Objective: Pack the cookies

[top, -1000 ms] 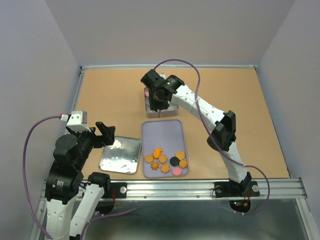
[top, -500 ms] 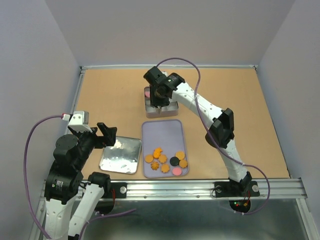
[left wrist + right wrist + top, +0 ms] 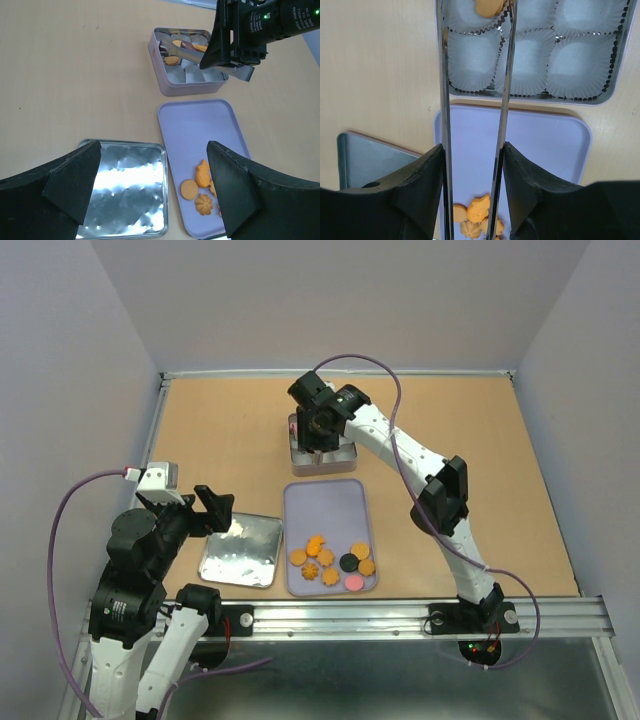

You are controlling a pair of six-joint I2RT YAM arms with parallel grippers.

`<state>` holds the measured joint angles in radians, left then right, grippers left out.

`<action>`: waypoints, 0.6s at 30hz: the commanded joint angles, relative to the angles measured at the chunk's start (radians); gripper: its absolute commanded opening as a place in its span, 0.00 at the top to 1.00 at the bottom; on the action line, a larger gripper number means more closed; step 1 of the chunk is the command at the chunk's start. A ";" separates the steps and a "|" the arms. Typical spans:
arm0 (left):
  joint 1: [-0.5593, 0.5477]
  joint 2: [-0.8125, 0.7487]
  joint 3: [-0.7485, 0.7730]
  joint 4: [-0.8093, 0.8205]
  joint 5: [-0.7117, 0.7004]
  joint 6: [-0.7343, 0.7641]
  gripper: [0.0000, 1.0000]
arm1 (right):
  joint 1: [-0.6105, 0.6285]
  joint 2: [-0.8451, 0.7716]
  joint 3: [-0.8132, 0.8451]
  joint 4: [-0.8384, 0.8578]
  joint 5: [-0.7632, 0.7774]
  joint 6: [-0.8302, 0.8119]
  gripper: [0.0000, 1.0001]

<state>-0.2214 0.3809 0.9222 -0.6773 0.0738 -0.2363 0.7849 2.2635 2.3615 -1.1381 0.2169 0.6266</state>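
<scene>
Two arms share the tan table (image 3: 220,430), and only the right one is at work. The left gripper (image 3: 154,150) hangs idle with its claw spread wide, above the silver tin lid (image 3: 240,552), which lies at 9 o'clock of the lavender tray (image 3: 325,505). The open cookie tin (image 3: 190,87) sits at 12 o'clock of that tray, just beside its far edge, and is lined with white paper cups (image 3: 530,60).

The right gripper (image 3: 474,150) is closed on a pair of long metal tongs (image 3: 444,100), one finger pressing each blade, and reaches down into the tin. The blades stand well apart on either side of an orange cookie (image 3: 490,7) lying in a far cup. The wrist view cuts off the tips, but they do not seem to pinch it.

About nine loose cookies (image 3: 335,560) wait at the 6 o'clock end of the tray: orange rounds and flowers, one black, one pink. A few already sit in the tin, and the near row of cups is bare.

The step looks like setting this cookie down. It would go best if the tongs stay spread enough to free it, then rise straight up clear of the frilled paper so that no cup is dragged along. Only then should the arm swing toward 6 o'clock for the next piece.
</scene>
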 commanded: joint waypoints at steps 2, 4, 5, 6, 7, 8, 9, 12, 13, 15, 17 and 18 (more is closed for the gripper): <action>-0.004 -0.005 -0.016 0.051 -0.011 0.008 0.01 | 0.002 -0.087 0.042 0.041 -0.002 -0.002 0.46; -0.004 -0.007 -0.016 0.051 -0.014 0.006 0.01 | 0.002 -0.119 0.015 0.040 -0.001 -0.002 0.46; -0.004 -0.008 -0.017 0.053 -0.019 0.006 0.01 | 0.001 -0.128 0.004 0.040 -0.001 -0.002 0.46; -0.004 -0.008 -0.017 0.053 -0.020 0.005 0.01 | 0.001 -0.142 -0.008 0.038 -0.002 -0.002 0.46; -0.004 -0.008 -0.017 0.053 -0.022 0.005 0.01 | 0.001 -0.151 -0.016 0.041 -0.005 -0.002 0.46; -0.004 -0.010 -0.016 0.053 -0.023 0.003 0.01 | 0.002 -0.172 -0.033 0.041 -0.010 -0.002 0.46; -0.004 -0.010 -0.019 0.053 -0.025 0.003 0.01 | 0.002 -0.183 -0.041 0.041 -0.022 -0.002 0.46; -0.004 -0.014 -0.019 0.055 -0.028 0.003 0.01 | 0.002 -0.220 -0.065 0.040 -0.046 -0.004 0.47; -0.004 -0.016 -0.019 0.055 -0.029 0.003 0.01 | 0.005 -0.232 -0.074 0.038 -0.048 -0.007 0.47; -0.004 -0.014 -0.019 0.055 -0.031 0.002 0.01 | 0.011 -0.283 -0.122 0.035 -0.045 -0.004 0.47; -0.004 -0.014 -0.019 0.055 -0.032 0.000 0.01 | 0.020 -0.324 -0.171 0.034 -0.039 0.001 0.47; -0.004 -0.014 -0.017 0.055 -0.034 0.002 0.01 | 0.036 -0.376 -0.229 0.034 -0.031 0.005 0.47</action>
<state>-0.2214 0.3756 0.9092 -0.6724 0.0483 -0.2371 0.7887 2.0083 2.2429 -1.1297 0.1825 0.6273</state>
